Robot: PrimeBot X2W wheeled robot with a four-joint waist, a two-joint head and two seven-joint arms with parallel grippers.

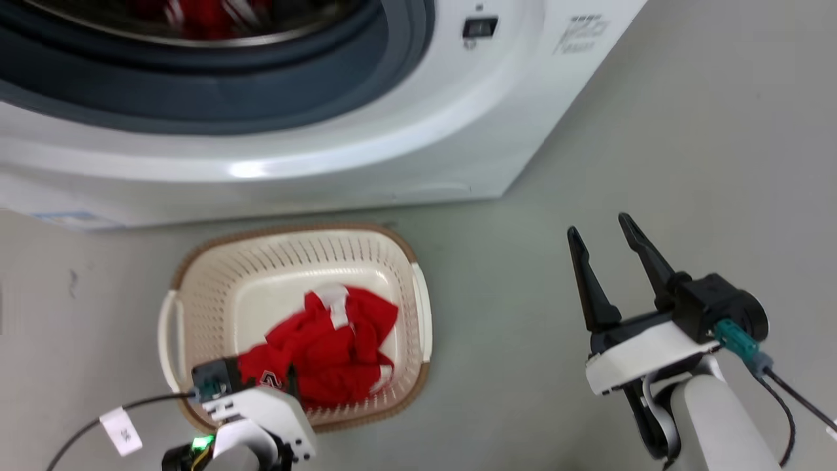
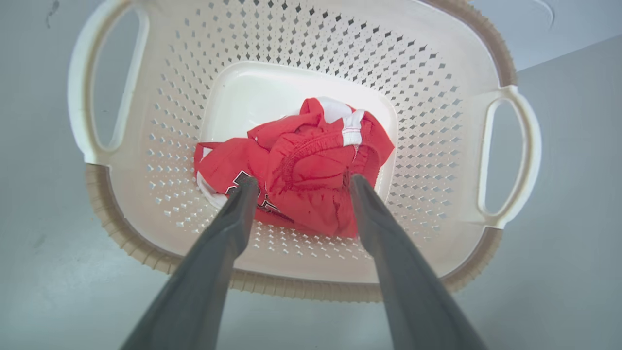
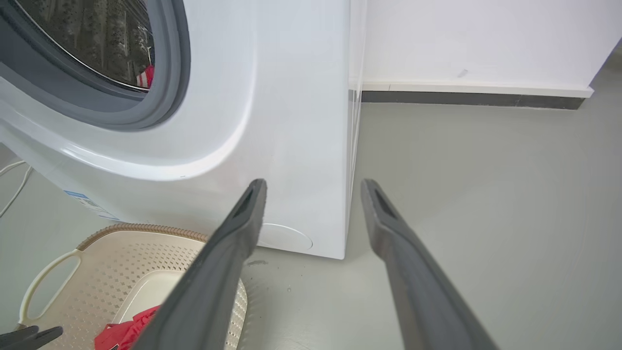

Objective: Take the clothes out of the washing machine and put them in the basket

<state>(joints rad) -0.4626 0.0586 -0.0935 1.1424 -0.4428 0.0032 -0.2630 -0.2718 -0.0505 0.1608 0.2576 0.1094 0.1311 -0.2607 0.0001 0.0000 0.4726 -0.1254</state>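
Bright red fabric jerseys (image 1: 327,340) lay in the cream-white perforated plastic basket (image 1: 216,288), lower left of the frame. The left hand (image 2: 301,184) above them was wide, empty; the right hand (image 1: 598,226) also wide.

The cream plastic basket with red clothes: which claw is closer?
Left. The left claw hangs open right over the cream-white perforated plastic basket; the right claw is off to its right.
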